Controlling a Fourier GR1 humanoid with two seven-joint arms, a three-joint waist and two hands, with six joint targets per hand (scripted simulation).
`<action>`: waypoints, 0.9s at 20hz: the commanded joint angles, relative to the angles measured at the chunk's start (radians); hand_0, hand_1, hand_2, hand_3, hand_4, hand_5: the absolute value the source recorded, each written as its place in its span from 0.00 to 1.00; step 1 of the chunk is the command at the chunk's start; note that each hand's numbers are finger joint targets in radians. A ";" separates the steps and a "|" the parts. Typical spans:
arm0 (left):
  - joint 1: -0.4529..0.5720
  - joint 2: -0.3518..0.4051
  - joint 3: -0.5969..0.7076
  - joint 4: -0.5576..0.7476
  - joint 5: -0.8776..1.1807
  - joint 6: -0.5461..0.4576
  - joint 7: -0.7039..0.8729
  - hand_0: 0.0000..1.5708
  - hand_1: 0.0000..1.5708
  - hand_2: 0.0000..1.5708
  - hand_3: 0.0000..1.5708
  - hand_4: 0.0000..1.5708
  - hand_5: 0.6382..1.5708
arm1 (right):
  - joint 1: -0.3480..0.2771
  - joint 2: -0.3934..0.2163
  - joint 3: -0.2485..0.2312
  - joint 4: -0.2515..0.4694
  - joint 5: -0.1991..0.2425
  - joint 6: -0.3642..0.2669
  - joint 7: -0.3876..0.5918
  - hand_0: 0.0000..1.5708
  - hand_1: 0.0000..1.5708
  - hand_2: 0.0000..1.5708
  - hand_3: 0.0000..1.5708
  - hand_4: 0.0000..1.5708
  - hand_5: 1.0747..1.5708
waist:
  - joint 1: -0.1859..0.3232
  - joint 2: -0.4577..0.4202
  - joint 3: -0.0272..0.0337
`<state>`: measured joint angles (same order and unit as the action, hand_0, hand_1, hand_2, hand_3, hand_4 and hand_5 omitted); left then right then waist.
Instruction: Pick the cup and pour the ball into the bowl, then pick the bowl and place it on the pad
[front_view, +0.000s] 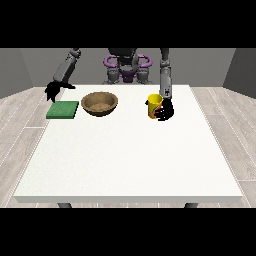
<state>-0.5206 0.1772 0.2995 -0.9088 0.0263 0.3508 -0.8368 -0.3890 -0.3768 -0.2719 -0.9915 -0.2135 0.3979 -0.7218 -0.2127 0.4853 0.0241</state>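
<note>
Cup (154, 105), yellow, is seen at three o'clock of the wooden bowl (100, 104) on the tabletop (130, 160), clasped by the hand at the view's right (165, 111). If tilted early, the ball, unseen, could be spilled short. The other hand (52, 91) hangs above the green pad (63, 110); its finger state cannot be told.

Large white table (130, 160), pale wood-plank floor (20, 115), grey walls (30, 62)

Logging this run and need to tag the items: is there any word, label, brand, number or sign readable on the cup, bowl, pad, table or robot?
None: no readable text shows anywhere in the front view.
yellow cup: plain, no print visible; partly covered by the hand at the view's right.
brown bowl: plain.
green pad: plain.
white table: unmarked.
robot torso: no lettering can be made out.
</note>
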 joint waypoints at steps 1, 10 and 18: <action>-0.069 0.005 -0.029 0.050 -0.083 0.131 0.071 0.88 0.88 1.00 1.00 0.78 0.96 | -0.023 -0.007 0.022 0.033 0.006 0.053 -0.010 0.00 0.00 0.13 0.00 0.14 0.96 | -0.053 0.014 -0.0227; -0.068 0.022 -0.308 0.077 -0.518 0.400 0.434 0.91 0.91 1.00 1.00 0.77 0.99 | -0.112 0.035 0.049 0.179 0.020 0.001 0.129 0.00 0.00 0.16 0.00 0.20 0.96 | -0.021 -0.244 -0.0199; -0.099 0.056 -0.549 0.173 -0.955 0.408 0.762 0.88 0.88 1.00 1.00 0.62 0.98 | -0.080 0.058 0.040 0.297 0.044 -0.055 0.146 0.00 0.00 0.14 0.13 0.23 0.95 | 0.050 -0.435 -0.0168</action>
<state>-0.5981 0.2257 -0.1458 -0.7774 -0.7336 0.7419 -0.2182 -0.4714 -0.3234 -0.2330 -0.7408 -0.1811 0.3672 -0.6024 -0.1901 0.1412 0.0062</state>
